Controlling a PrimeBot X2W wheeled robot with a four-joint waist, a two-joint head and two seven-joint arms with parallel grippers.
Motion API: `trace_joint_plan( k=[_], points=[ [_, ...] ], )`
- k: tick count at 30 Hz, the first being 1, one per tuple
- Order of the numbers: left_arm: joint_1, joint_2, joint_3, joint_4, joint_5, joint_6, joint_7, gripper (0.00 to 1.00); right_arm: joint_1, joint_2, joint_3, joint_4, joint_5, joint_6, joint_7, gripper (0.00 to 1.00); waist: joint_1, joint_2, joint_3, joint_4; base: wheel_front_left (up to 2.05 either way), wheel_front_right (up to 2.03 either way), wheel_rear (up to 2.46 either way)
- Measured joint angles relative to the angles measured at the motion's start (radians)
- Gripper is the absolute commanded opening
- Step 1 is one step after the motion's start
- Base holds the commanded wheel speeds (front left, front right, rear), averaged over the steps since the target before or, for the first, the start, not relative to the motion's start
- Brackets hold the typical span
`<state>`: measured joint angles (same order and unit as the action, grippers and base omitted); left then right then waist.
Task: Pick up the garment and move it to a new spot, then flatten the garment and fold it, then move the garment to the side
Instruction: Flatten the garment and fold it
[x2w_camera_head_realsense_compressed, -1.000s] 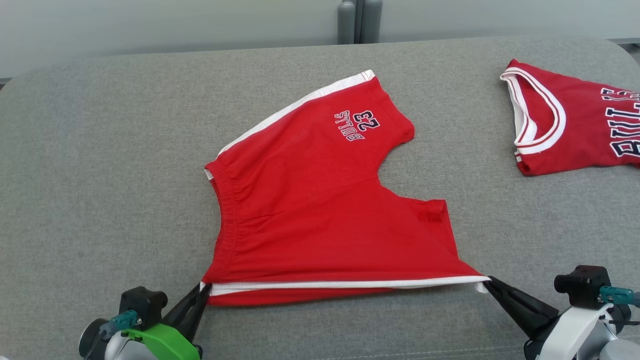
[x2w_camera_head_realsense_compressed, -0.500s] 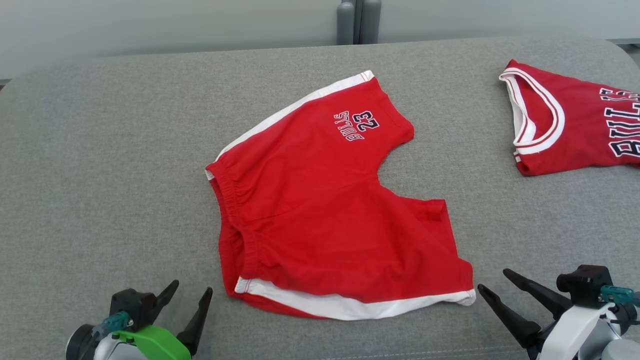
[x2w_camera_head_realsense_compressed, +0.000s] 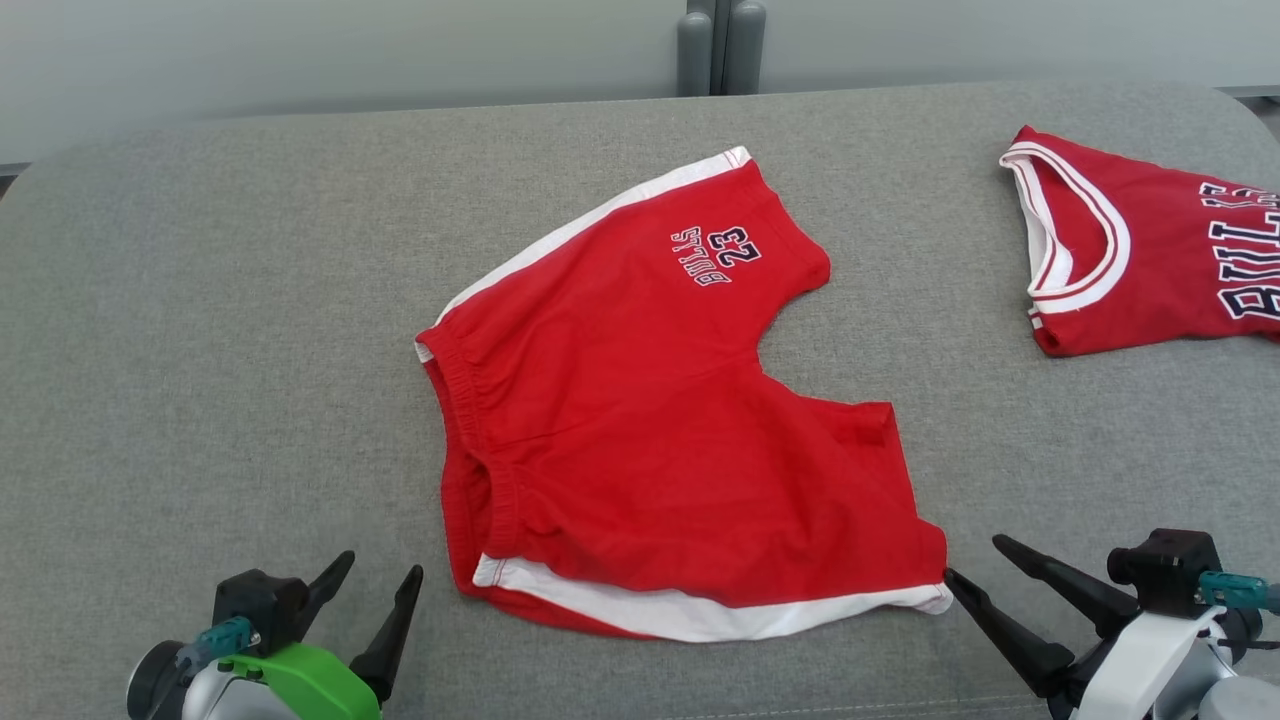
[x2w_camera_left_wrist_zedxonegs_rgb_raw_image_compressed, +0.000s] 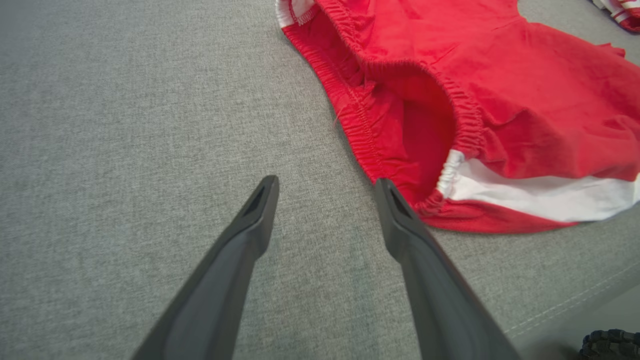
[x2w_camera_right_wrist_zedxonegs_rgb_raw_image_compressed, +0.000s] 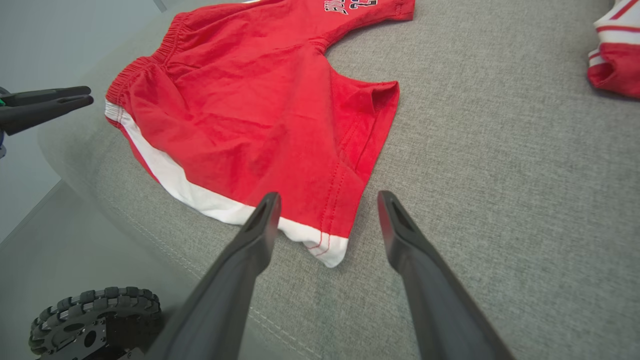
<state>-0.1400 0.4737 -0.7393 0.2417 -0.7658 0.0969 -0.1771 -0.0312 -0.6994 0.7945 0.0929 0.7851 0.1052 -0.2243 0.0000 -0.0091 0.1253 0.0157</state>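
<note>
The grey fabric-covered desk (x2w_camera_head_realsense_compressed: 200, 300) carries the red shorts (x2w_camera_head_realsense_compressed: 650, 430) near its middle, with a red jersey (x2w_camera_head_realsense_compressed: 1150, 260) well apart at the far right edge. A second ago the near edge of the shorts was pulled into a straight, taut line between the two arms. Now it has gone slack and sits a little nearer the front of the desk. The white stripe (x2w_camera_head_realsense_compressed: 700, 615) along that edge now runs in a soft curve. The shorts lie free, mostly spread, with both legs pointing right.

The left pincer (x2w_camera_head_realsense_compressed: 382, 562) has let go and stands wide open with nothing between its fingers, just off the waist corner. The right pincer (x2w_camera_head_realsense_compressed: 972, 557) is likewise spread and empty, its tips just beside the hem corner (x2w_camera_right_wrist_zedxonegs_rgb_raw_image_compressed: 330, 250) it was gripping.

The placing and stretching step looks finished, and folding should come next. The result is not perfectly flat, though. In the left wrist view the waistband (x2w_camera_left_wrist_zedxonegs_rgb_raw_image_compressed: 450, 115) gapes, with the lower layer sticking out past the upper one, and there are shallow wrinkles near the front edge. These may need smoothing, or the fold could come out uneven.
</note>
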Motion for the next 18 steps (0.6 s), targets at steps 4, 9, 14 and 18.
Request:
trace_joint_plan(
  k=[4, 9, 14, 18],
  points=[
    [0.001, 0.004, 0.021, -0.020, 0.002, 0.002, -0.008, 1.00, 0.000, -0.010, -0.021, -0.014, 0.005, 0.000, -0.006, 1.00, 0.0000, 0.0000, -0.003, -0.001, 0.00, 0.00, 0.00],
    [0.001, 0.002, 0.030, -0.056, 0.002, 0.002, -0.011, 1.00, -0.002, -0.002, -0.069, -0.030, 0.008, 0.000, -0.015, 1.00, 0.0000, 0.0000, -0.005, -0.005, 0.00, 0.00, 0.00],
    [0.001, -0.015, 0.031, -0.098, 0.002, 0.002, -0.017, 1.00, 0.001, 0.009, -0.096, -0.028, 0.030, -0.003, -0.019, 1.00, 0.0000, 0.0000, -0.004, -0.006, 0.00, 0.00, 0.00],
    [0.001, -0.020, 0.022, -0.122, 0.001, 0.007, -0.015, 1.00, 0.007, 0.011, -0.099, -0.019, 0.037, -0.011, -0.021, 1.00, 0.0000, -0.0001, 0.001, -0.005, 0.00, 0.00, 0.00]
  ],
)
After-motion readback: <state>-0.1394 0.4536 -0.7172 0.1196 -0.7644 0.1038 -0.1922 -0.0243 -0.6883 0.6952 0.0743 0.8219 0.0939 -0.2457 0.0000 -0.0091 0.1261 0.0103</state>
